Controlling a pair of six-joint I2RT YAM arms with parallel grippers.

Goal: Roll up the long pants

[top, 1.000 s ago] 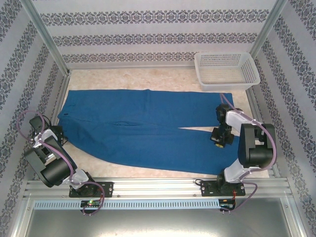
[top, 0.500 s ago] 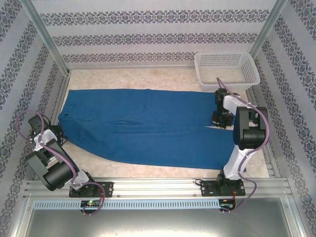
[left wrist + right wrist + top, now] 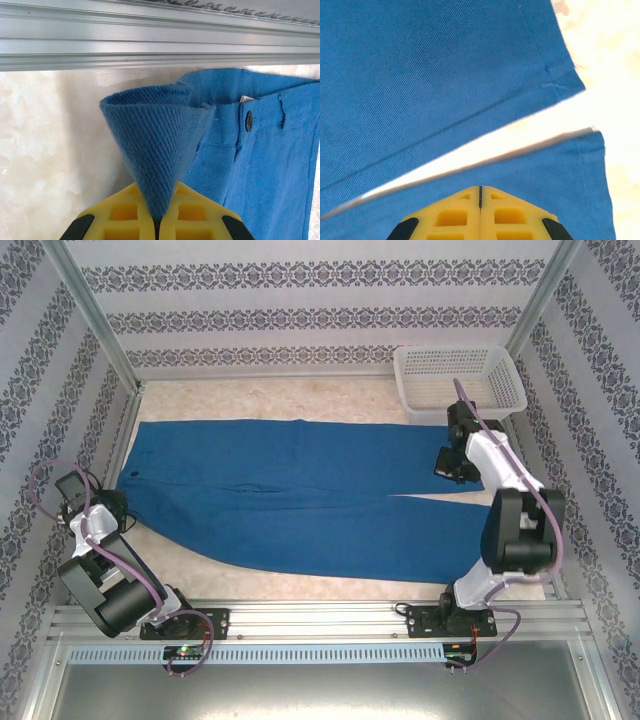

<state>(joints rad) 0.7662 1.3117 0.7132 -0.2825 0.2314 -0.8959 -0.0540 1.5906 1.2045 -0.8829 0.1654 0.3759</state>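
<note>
Patterned walls [image 3: 300, 315] enclose a pale marbled surface [image 3: 300, 400] with a white mesh basket [image 3: 462, 413] in one far corner. The long pants [image 3: 300, 500] lie spread flat and unrolled, leg hems just beside the basket and waistband at the end away from it. At that far end the left tool [image 3: 159, 200] is clamped on a waistband corner, lifting it into a small cone near the fly button [image 3: 248, 120]. The right tool [image 3: 480, 192] is closed, poised over the narrow gap between the two hems, near the basket; contact with the cloth cannot be judged. The step appears to be straightening before any roll. The next move probably calls for closing the leg gap and starting a turn from one end. The basket and the aluminium rail [image 3: 150, 40] crowd both ends.
</note>
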